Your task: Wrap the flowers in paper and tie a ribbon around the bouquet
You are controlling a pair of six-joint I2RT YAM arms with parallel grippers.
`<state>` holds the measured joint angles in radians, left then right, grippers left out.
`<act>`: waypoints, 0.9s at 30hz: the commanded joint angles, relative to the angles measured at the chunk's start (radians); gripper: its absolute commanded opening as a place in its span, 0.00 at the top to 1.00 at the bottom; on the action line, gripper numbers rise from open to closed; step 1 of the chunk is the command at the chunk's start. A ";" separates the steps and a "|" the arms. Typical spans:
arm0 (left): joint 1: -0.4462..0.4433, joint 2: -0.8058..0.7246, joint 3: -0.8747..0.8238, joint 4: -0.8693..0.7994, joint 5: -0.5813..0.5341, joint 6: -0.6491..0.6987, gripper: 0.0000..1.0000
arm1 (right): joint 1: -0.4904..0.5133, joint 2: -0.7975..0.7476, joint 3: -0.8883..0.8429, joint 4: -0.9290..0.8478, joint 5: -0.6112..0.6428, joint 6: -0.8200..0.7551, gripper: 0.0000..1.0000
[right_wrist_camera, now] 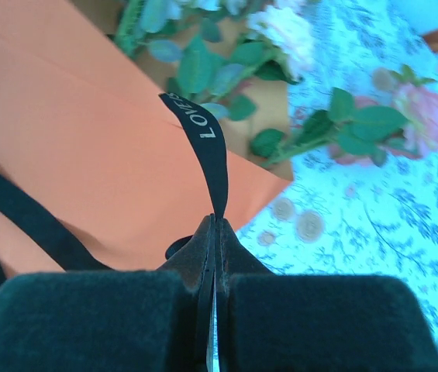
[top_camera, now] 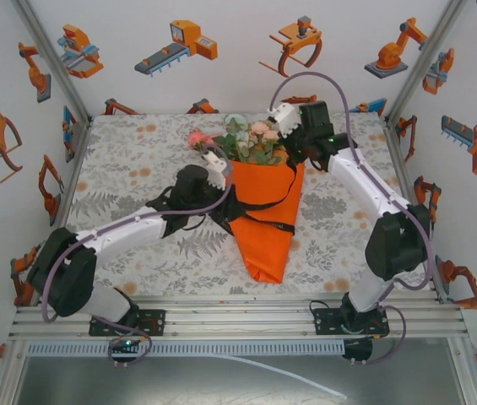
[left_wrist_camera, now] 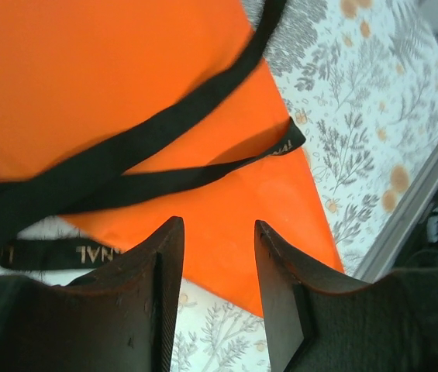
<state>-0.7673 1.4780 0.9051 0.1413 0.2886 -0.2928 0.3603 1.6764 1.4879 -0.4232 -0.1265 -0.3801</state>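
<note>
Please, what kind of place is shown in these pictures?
Probably a robot test cell in a laboratory, not a flower shop: a left arm and a right arm are bolted to a metal rail, and the white walls carry printed robot drawings.

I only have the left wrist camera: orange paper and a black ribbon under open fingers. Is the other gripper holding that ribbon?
Observer: Yes, the right gripper is shut on the ribbon, and one lettered end sticks up out of its grip.
Operator: Where is it along the bouquet?
Observer: At the wide end of the bouquet, on its right side, beside the flowers.
Operator: Are all the blooms tucked in?
Observer: No, one pink rose pokes out past the bouquet's left edge, over the tablecloth.
</note>
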 commanded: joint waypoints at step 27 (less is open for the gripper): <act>-0.142 0.303 0.220 -0.065 0.033 0.484 1.00 | -0.070 -0.115 -0.273 0.129 -0.184 0.208 1.00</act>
<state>-0.9092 1.8500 1.1412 0.0502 0.3119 0.1959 0.2966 1.5906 1.2488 -0.3180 -0.2184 -0.1558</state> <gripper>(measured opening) 0.008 0.004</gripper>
